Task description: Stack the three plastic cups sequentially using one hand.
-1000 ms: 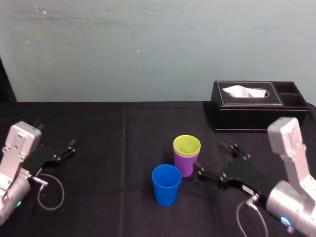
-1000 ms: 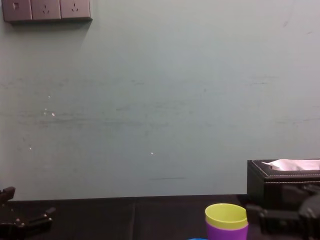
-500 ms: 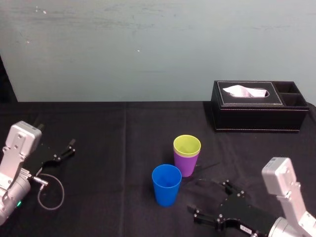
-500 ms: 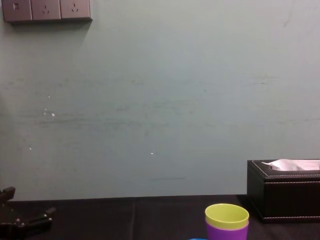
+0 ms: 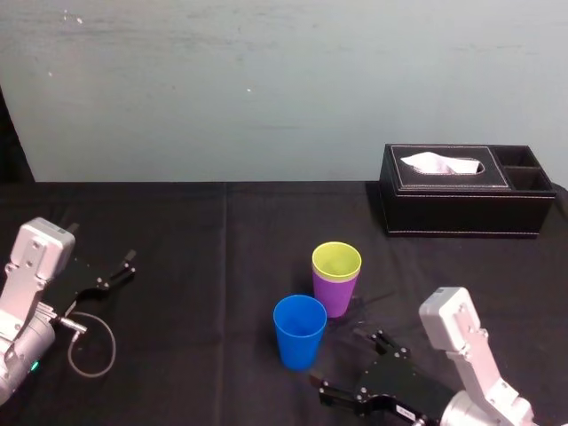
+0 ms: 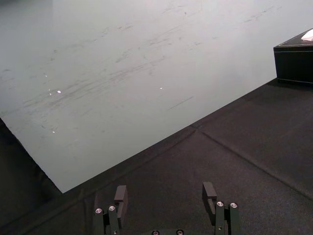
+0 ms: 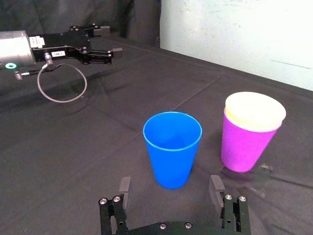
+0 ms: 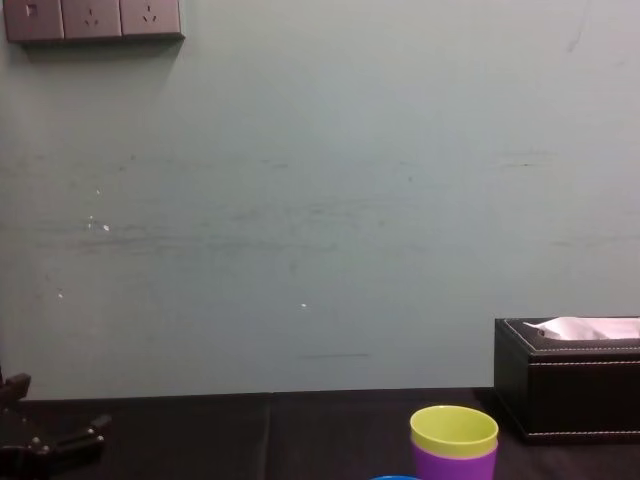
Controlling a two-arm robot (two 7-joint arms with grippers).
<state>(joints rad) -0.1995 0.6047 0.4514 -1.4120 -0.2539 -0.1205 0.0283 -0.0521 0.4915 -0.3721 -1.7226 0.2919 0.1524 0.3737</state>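
1. Your right gripper [image 5: 351,368] has left the side of the nested pair. It has swung low in front of the blue cup [image 5: 299,331], with its jaws spread wide and empty. The cup stands just beyond them, untouched.
2. The yellow-green cup [image 5: 336,260] sits inside the purple cup [image 5: 335,294], just beside the blue one. One nesting looks done, so the blue cup is probably next.
3. Your left gripper [image 5: 122,268] is parked at the far left, fingers apart.
4. The chest view cuts the blue cup to a rim sliver. You can't tell how deeply the yellow-green cup is seated.
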